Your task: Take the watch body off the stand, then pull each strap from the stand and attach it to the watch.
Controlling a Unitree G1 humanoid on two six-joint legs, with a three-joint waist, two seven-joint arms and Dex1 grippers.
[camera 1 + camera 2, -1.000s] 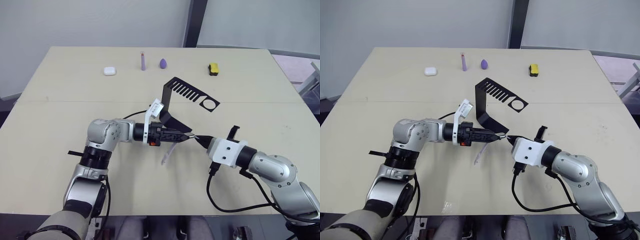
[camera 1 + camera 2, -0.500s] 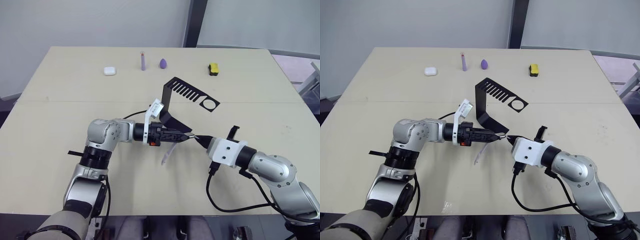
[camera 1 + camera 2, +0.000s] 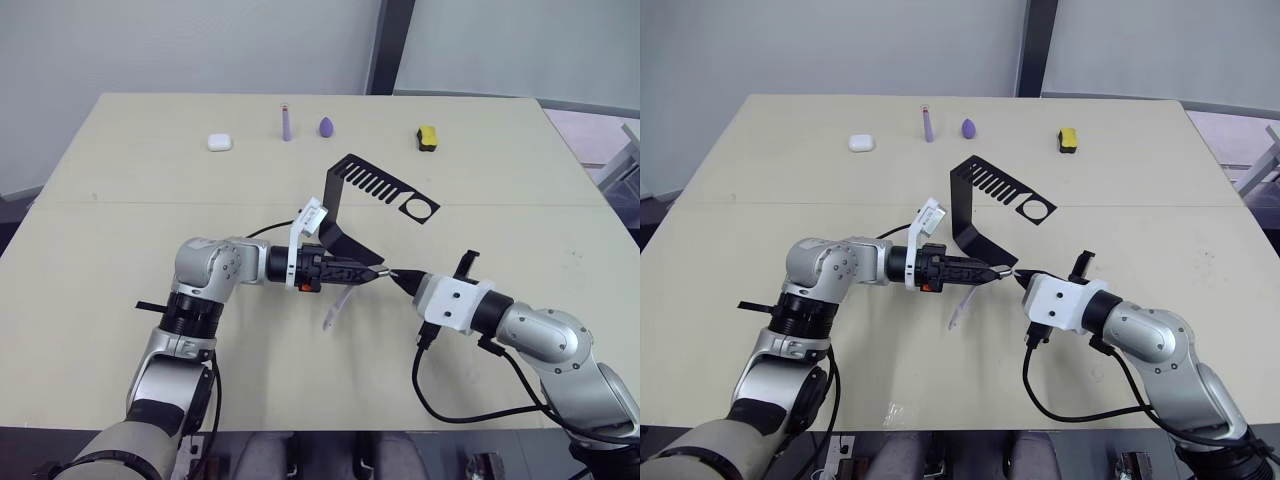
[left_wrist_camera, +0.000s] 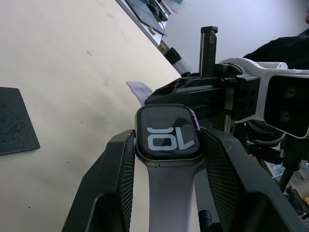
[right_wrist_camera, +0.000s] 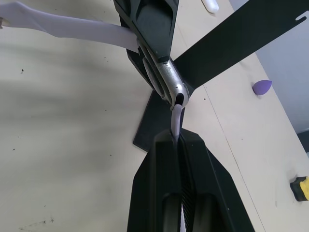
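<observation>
My left gripper (image 3: 366, 272) is shut on the watch body (image 4: 167, 133), a grey-rimmed case with white digits on its dark screen, held above the table in front of the stand. One pale lavender strap (image 3: 335, 307) is joined to the case and hangs down from it. My right gripper (image 3: 398, 278) faces the left one, shut on the second strap (image 5: 177, 118), whose tip meets the free end of the watch body (image 5: 166, 77). The black stand (image 3: 331, 200) is just behind, its comb top and ring hole bare.
Along the table's far side lie a white earbud case (image 3: 219, 142), a purple stick (image 3: 286, 122), a small purple teardrop shape (image 3: 326, 126) and a yellow-and-black block (image 3: 427, 137). The stand's flat base (image 3: 345, 246) lies close under my grippers.
</observation>
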